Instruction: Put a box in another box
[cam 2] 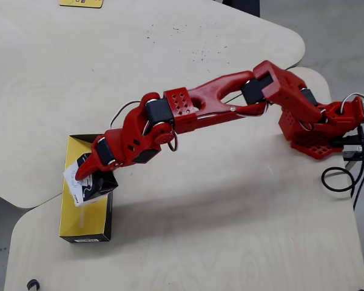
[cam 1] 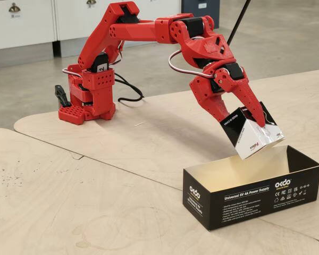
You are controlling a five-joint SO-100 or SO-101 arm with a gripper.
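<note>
"Universal 5V 4A Power Supply" is printed in white on the long black cardboard box (cam 1: 255, 197), tan inside. The glossy black-and-white cube box (cam 1: 252, 136) is clamped, tilted, by the red gripper (cam 1: 253, 123) just above its open top.

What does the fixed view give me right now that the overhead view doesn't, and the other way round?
Only the fixed view shows height: the small carton hangs tilted above the long black box, not yet down inside it, and that box's white print can be read. Only the overhead view shows the footprint: the carton overlaps the box's yellow-looking inside near its right wall, roughly mid-length, and a yellow label lies at the table's far edge. Both show the tool shut on the carton, the red arm stretched out from its base, and the box open-topped and otherwise empty.
</note>
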